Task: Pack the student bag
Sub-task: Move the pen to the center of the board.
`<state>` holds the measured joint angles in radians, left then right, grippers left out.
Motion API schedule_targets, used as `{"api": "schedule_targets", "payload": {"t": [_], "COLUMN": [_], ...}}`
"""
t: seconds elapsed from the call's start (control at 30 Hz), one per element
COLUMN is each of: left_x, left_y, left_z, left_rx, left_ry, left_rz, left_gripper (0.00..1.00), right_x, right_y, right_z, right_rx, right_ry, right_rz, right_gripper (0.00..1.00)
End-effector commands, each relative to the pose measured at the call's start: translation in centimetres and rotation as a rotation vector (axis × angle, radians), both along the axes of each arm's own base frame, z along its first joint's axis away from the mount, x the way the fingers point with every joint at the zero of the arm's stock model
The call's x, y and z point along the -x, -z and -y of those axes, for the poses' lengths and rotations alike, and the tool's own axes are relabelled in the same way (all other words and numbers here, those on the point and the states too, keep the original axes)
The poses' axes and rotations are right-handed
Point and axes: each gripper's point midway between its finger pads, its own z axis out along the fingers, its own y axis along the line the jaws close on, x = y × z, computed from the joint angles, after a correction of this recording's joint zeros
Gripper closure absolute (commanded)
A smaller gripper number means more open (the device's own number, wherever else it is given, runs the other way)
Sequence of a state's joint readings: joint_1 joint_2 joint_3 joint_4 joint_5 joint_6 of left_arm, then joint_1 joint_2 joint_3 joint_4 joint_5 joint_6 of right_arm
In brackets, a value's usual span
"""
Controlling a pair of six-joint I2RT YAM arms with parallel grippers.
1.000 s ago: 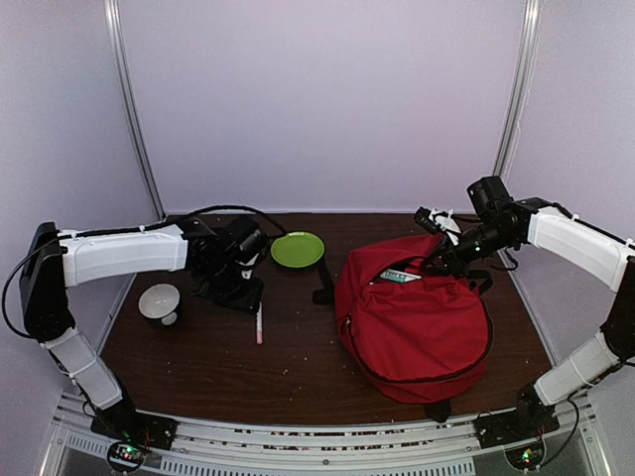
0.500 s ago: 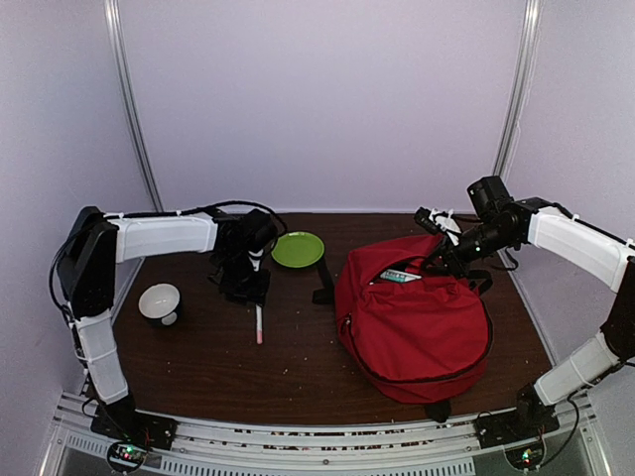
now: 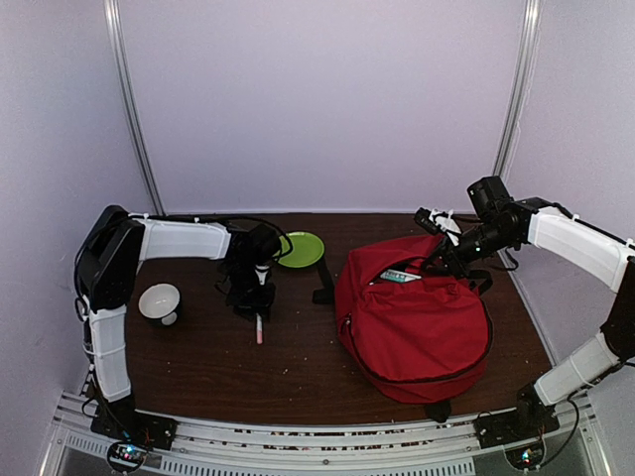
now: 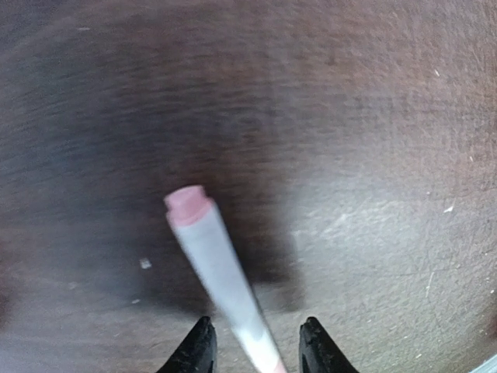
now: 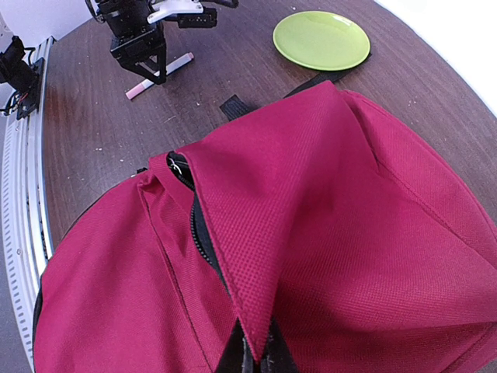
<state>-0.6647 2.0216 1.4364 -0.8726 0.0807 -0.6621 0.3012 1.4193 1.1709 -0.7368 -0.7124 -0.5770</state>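
The red student bag (image 3: 415, 319) lies on the right of the brown table, its top zipper open with something white and green inside. My right gripper (image 5: 255, 359) is shut on the bag's upper flap (image 5: 256, 194) and holds it lifted at the back of the bag (image 3: 442, 260). A white pen with pink ends (image 3: 259, 325) lies on the table left of the bag. My left gripper (image 3: 254, 299) is open and straddles the pen's upper part; in the left wrist view the pen (image 4: 213, 256) runs between the two fingertips (image 4: 199, 350).
A green plate (image 3: 298, 249) lies at the back of the table, also in the right wrist view (image 5: 321, 40). A white bowl (image 3: 160, 302) stands at the left. A black bag strap (image 3: 323, 283) trails toward the plate.
My left arm has swung right and forward, bringing the gripper down over the pen. The right arm and the bag have not moved.
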Motion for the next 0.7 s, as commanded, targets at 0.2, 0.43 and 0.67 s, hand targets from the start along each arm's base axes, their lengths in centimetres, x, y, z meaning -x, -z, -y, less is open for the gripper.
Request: {"api": "schedule_targets", "payload": {"t": [0.2, 0.43, 0.67], "left_x": [0.2, 2.8, 6.2], "left_y": [-0.3, -0.4, -1.1], "left_z": [3.2, 7.2, 10.7], "left_rx": [0.097, 0.115, 0.064], "left_ry": [0.176, 0.460, 0.744], "left_rz": [0.017, 0.043, 0.105], "left_gripper": [0.63, 0.67, 0.67], "right_x": [0.9, 1.0, 1.0], "right_y": [-0.2, 0.0, 0.1], "right_z": [-0.4, -0.4, -0.5], "right_rx": [-0.024, -0.024, -0.027], "right_ry": [-0.025, -0.026, -0.029], "right_rz": [-0.027, -0.035, -0.042], "right_gripper": [1.00, 1.00, 1.00]}}
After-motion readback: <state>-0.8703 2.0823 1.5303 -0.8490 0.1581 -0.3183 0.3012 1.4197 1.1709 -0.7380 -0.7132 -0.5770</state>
